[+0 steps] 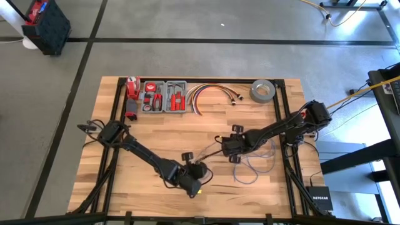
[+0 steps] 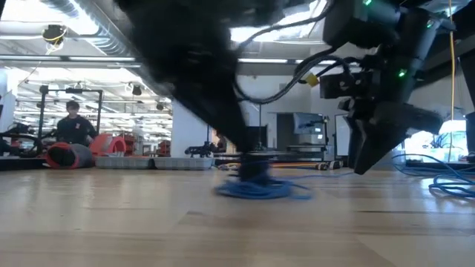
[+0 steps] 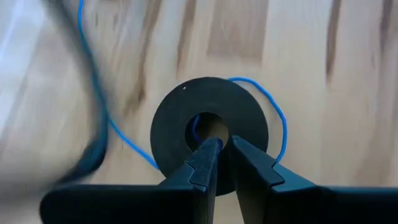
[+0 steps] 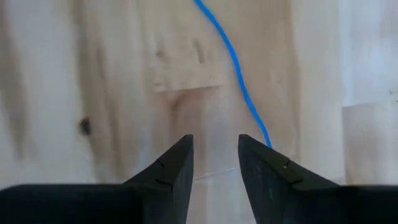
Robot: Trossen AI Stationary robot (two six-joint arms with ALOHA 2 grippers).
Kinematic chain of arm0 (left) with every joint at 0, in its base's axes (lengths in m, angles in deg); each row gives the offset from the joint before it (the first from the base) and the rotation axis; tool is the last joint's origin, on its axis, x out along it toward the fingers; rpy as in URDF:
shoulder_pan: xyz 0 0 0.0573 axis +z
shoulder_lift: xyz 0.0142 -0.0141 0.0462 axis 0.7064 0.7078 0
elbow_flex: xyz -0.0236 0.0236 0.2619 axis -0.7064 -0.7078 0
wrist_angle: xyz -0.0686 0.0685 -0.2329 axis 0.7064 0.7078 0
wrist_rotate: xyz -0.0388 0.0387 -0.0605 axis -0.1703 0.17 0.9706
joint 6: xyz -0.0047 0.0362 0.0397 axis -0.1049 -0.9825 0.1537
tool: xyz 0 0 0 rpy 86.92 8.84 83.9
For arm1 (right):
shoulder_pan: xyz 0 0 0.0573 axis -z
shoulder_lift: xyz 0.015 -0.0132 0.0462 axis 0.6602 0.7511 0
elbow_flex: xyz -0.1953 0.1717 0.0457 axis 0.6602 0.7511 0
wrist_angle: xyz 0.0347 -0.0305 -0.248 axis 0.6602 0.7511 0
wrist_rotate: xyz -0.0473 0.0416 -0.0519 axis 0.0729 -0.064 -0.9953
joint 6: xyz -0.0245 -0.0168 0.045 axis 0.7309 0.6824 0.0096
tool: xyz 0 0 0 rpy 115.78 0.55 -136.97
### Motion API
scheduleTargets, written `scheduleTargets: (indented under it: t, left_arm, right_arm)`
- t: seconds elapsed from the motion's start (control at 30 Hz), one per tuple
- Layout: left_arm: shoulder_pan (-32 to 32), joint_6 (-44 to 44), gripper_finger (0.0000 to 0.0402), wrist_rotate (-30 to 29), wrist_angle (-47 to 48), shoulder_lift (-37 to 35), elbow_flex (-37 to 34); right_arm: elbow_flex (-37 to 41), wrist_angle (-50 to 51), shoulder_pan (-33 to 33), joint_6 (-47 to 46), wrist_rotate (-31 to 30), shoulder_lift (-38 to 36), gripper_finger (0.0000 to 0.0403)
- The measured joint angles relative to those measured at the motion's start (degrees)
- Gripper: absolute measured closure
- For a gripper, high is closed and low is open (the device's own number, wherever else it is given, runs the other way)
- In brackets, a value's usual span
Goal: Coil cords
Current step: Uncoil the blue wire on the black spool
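A black disc with a round hole (image 3: pixel 186 118) is held at my left gripper's fingertips, near the front middle in the high view (image 1: pixel 199 169). The thin blue wire (image 3: pixel 277 124) curves round it and trails off in loose loops (image 1: pixel 253 164). A blurred dark cord (image 3: pixel 93 155) passes close by the disc. My left gripper (image 3: pixel 225 144) holds the disc, its fingers almost together. In the low view it comes down onto the blue coil (image 2: pixel 256 190). My right gripper (image 4: pixel 214 140) is open over bare table. The wire (image 4: pixel 239 68) runs past its one fingertip, not between the two fingers. My left gripper comes from above, pointing down, with its near-shut fingertips (image 3: pixel 211 149) at the edge of the disc's centre hole (image 3: pixel 208 126). The disc is held in my left gripper, with the wire round it. I cannot tell whether the tips reach into the hole or grip the rim.
At the far edge stand a grey tool tray (image 1: pixel 164 97), the bundle of red, yellow and white cables (image 1: pixel 209 94) and a grey tape roll (image 1: pixel 263 91). More blue wire loops lie on the table's right side (image 2: pixel 449 185). Bare wood (image 1: pixel 144 181) lies at the front left.
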Motion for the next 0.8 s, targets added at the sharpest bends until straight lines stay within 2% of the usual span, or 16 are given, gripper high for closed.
scheduleTargets:
  t: [0.23, 0.4, 0.53, 0.63, 0.73, 0.8]
  left_arm:
    - [-3.5, 7.6, 0.0361, 0.3, 10.4, -2.7, -0.2]
    - [-4.8, 9.0, 0.0361, -3.5, 7.9, -3.5, -0.2]
    - [-3.7, 12.3, 0.0361, -3.9, 7.5, -3.1, -0.2]
    - [-2.7, 14.8, 0.0361, -4.1, 5.4, -3.1, -1.0]
    - [-2.2, 16.1, 0.0361, -2.5, 4.1, -3.1, -2.1]
    - [-1.8, 16.9, 0.0361, 0.9, 3.7, -3.1, -2.8]
  right_arm:
    - [0.0, -1.7, -5.7, 0.2, -0.1, -2.3, 0.0271]
    - [0.0, -10.0, -9.5, 1.8, -3.1, -2.5, 0.0271]
    - [0.0, -17.3, -10.2, 4.3, -7.0, -2.4, 0.0272]
    - [0.8, -25.3, -10.1, 7.3, -7.7, -2.0, 0.0272]
    - [2.4, -32.7, -10.0, 11.8, -7.9, -1.5, 0.0272]
    - [3.0, -36.7, -9.7, 13.8, -8.0, -1.0, 0.0272]
